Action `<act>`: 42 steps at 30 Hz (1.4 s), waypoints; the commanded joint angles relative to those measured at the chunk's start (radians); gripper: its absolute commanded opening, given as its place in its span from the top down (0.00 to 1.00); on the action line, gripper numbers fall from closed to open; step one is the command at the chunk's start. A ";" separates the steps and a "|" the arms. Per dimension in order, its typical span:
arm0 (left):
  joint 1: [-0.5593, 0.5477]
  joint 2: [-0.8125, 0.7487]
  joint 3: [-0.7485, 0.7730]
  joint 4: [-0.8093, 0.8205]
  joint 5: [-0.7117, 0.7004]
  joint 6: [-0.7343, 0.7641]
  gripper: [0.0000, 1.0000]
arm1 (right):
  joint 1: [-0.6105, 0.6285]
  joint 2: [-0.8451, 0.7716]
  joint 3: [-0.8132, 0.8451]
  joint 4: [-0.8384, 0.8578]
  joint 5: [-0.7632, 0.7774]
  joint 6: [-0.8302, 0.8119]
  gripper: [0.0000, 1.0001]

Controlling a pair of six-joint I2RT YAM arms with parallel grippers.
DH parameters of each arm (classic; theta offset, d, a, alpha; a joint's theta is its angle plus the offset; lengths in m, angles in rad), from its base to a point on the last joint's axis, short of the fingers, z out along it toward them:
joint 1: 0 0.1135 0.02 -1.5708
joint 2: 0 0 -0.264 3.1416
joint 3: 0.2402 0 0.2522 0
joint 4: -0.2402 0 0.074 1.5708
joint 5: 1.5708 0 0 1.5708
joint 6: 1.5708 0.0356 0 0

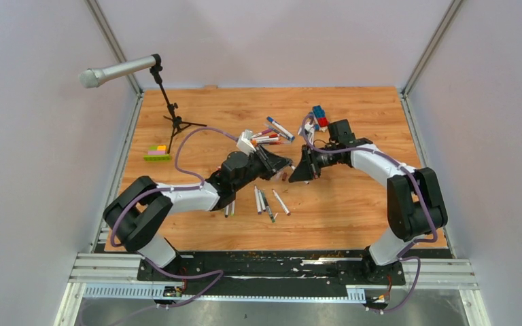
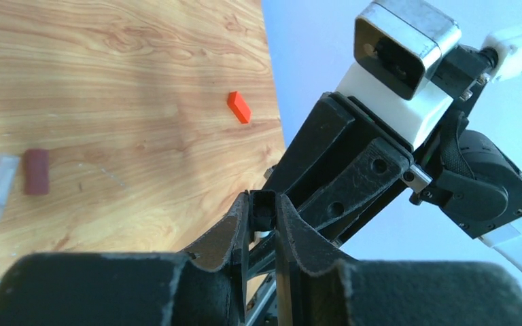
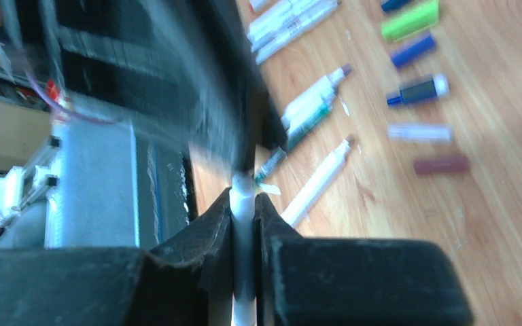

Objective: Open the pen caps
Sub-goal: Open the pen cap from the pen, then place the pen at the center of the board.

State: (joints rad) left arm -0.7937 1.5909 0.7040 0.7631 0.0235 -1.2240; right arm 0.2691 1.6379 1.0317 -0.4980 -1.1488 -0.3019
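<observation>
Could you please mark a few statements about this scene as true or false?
1. The right gripper is shut on a white pen. True.
2. The left gripper is wide open and empty. False: its jaws clamp a small dark piece.
3. An orange block lies on the table. True.
4. The microphone lies flat on the table. False: it sits raised on a stand at the far left.
</observation>
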 commanded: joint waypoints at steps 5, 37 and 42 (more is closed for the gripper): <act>0.219 -0.140 -0.086 -0.031 -0.284 0.046 1.00 | -0.013 -0.045 -0.086 -0.050 0.145 0.038 1.00; 0.145 -0.536 -0.271 -0.347 -0.021 0.377 1.00 | 0.187 -0.052 -0.258 0.259 0.803 0.460 0.79; 0.115 -0.501 -0.239 -0.349 -0.016 0.400 1.00 | 0.187 -0.041 -0.250 0.248 0.811 0.449 0.77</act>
State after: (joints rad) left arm -0.6563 1.0698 0.4217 0.4065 -0.0002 -0.8715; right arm 0.4507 1.5742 0.7620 -0.2420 -0.3870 0.1562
